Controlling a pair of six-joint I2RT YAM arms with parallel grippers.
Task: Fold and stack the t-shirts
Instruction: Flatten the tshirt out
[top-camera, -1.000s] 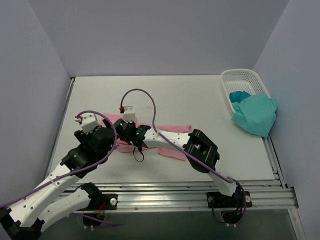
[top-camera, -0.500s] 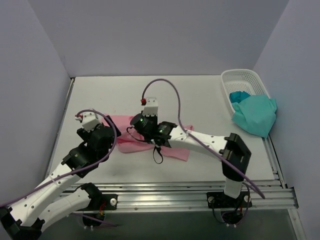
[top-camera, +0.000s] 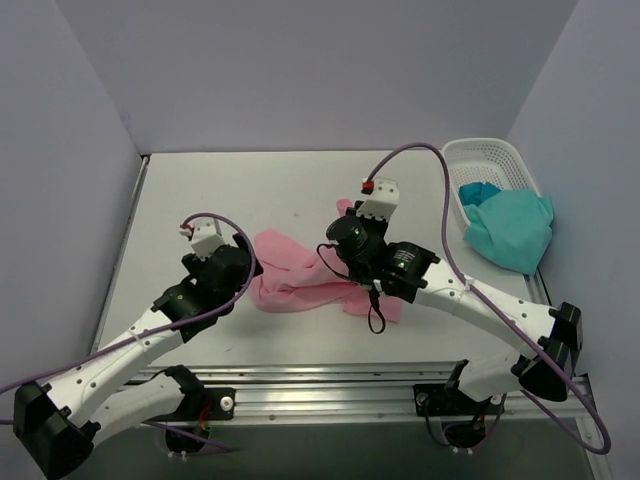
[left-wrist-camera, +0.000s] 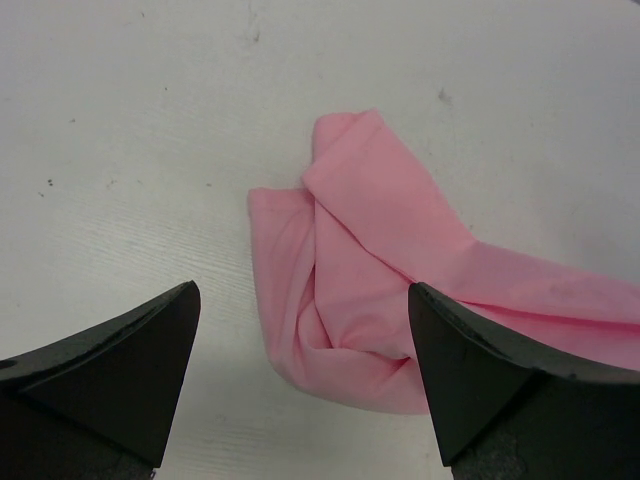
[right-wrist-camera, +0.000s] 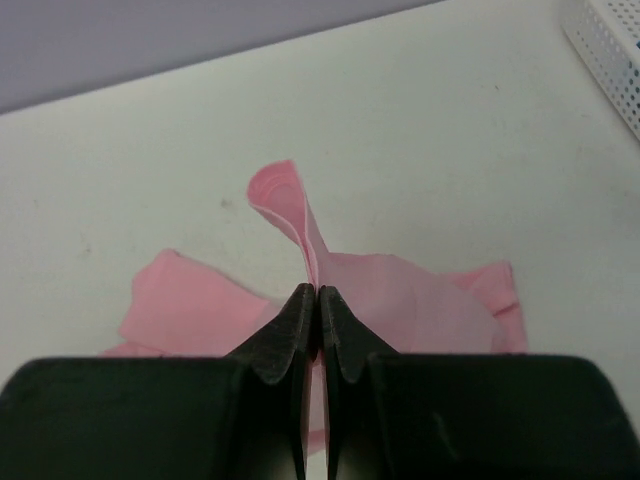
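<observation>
The left gripper (left-wrist-camera: 302, 335) hangs over the near-left part of the white table (top-camera: 200, 190). Its two dark fingers (left-wrist-camera: 130, 370) are spread wide and grip nothing; between them the wrist view looks down at a slant onto cloth. That cloth is the light pink t-shirt (top-camera: 285, 280), which lies rumpled near the middle of the table, just right of the left gripper. Its left end is folded over itself in soft overlapping layers, and the rest trails right in a narrowing band. The left fingertips do not touch the fabric but hover well above it. Further right, the right gripper (right-wrist-camera: 318, 296) has its jaws pressed tight together on a thin ridge of the pink shirt. A small peak of cloth stands up beyond the fingertips, and the shirt drapes down from the pinch to either side, so this part is raised off the table. At the far-right edge sits a white lattice basket (top-camera: 480, 150) — close to the right arm. The teal-green t-shirt (top-camera: 512, 232) lies partly inside it and spills over its near rim toward the table's right edge.
</observation>
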